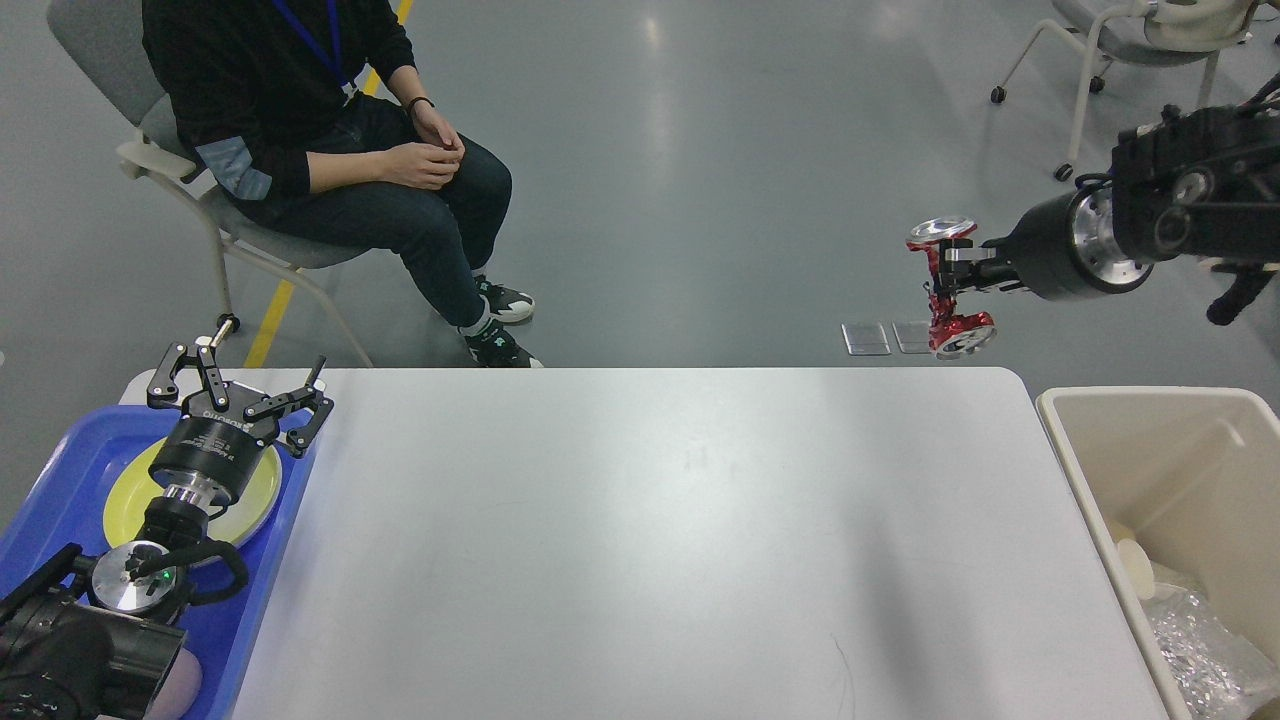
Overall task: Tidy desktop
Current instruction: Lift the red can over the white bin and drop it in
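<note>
Right gripper [948,290] is clamped on a crushed red metal can [950,292], long axis near vertical, off the far right corner of the big smooth white desktop [640,540]. Beige rectangular plastic bin [1060,440] lies below it on the near side, so the drop looks like the right arm's job. Left gripper [240,385] hangs with fingers spread, holding nothing, over the yellow-green round plate [255,500] in the blue plastic tray [60,490] at the desktop's left edge.

Left claw [240,385] spread wide above the blue tray [60,470]; right claw [950,285] clamps a crushed red can [950,290] beyond the desktop [650,520].

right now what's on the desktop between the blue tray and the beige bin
Nothing: in the head view the desktop is bare white from the blue tray on its left across to the beige bin on its right.
</note>
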You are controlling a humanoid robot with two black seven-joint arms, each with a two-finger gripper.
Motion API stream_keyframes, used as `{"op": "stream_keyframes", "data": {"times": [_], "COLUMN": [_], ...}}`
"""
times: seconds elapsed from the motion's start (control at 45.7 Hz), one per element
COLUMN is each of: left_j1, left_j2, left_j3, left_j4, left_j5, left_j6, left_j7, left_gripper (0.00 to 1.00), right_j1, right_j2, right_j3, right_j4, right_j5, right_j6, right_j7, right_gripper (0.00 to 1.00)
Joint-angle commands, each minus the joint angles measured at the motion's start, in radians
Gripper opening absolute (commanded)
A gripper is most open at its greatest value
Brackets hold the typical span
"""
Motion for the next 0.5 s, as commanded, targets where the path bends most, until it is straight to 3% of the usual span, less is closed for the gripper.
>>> {"op": "stream_keyframes", "data": {"times": [0.0, 0.175, 0.481], "left_j1": [0.001, -0.001, 0.001], "left_j2": [0.000, 0.000, 0.000], "left_j3": [0.000, 0.000, 0.000], "left_j4": [0.000, 0.000, 0.000], "left_j5": [0.001, 0.001, 0.001], "left_j6": [0.000, 0.000, 0.000], "left_j7": [0.000, 0.000, 0.000], "left_gripper": [0.97, 0.97, 0.97], "right_j1": [0.028, -0.007, -0.501], "right_j2": [-0.053, -0.067, -0.148], "right_j3": [0.001, -0.021, 0.080], "right_j4": [0.005, -0.046, -0.528], "right_j5": [0.002, 0.015, 0.049], "right_j6": [0.031, 0.023, 0.017], "right_j7": [0.000, -0.002, -0.005], "right_gripper": [0.00, 0.00, 0.00]}}
